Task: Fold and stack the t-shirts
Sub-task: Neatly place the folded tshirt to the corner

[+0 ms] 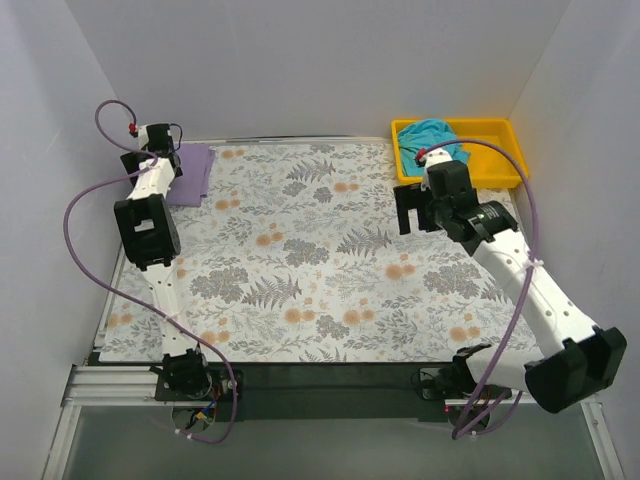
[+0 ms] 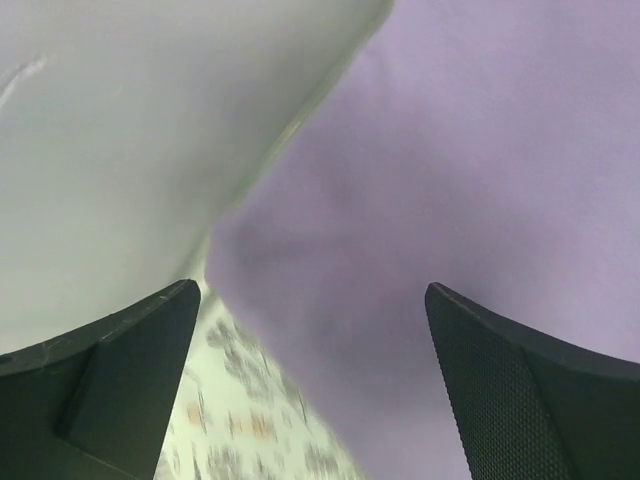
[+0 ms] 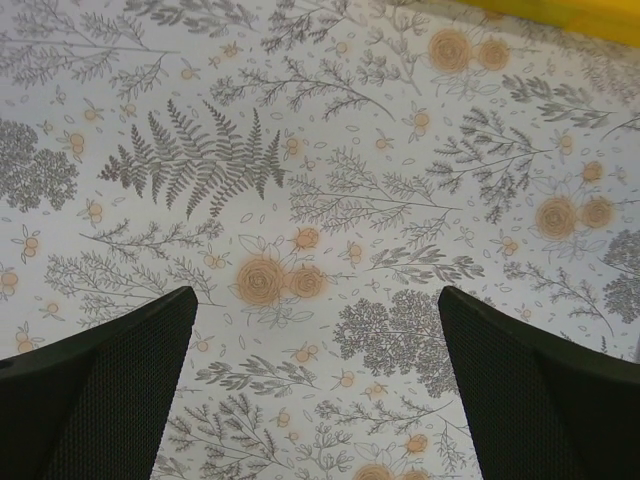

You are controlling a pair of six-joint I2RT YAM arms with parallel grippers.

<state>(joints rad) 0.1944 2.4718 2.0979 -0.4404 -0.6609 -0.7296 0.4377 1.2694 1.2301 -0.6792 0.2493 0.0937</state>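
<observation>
Floral-print table (image 1: 320, 290): the widest thing in view. It runs under both grippers, with open print between them.

Yellow tray (image 1: 497, 166): beyond the right gripper (image 3: 315, 295) and a little to its outer side, at the far corner. Only its yellow edge shows at the top of the right wrist view. It seems to serve as a holding bin.

Lavender t-shirt (image 1: 192, 173): a flat, folded rectangle directly beneath the left gripper (image 2: 312, 295) and touching the table. It is tucked close to the white wall (image 2: 130, 120), probably to keep the middle free for folding and to mark the stacking spot.

Teal t-shirt (image 1: 430, 137): crumpled in the tray, ahead of the right gripper and not yet folded.

Left gripper: fingers spread wide just above the lavender cloth, nothing pinched. I cannot tell whether it touches the cloth.

Right gripper: fingers spread wide over bare print, holding nothing, near the tray but short of it.

Judgement: one shirt is done. The teal one calls for a reach into the tray, then laying out and folding. The loose bunched cloth may snag on the tray wall.
</observation>
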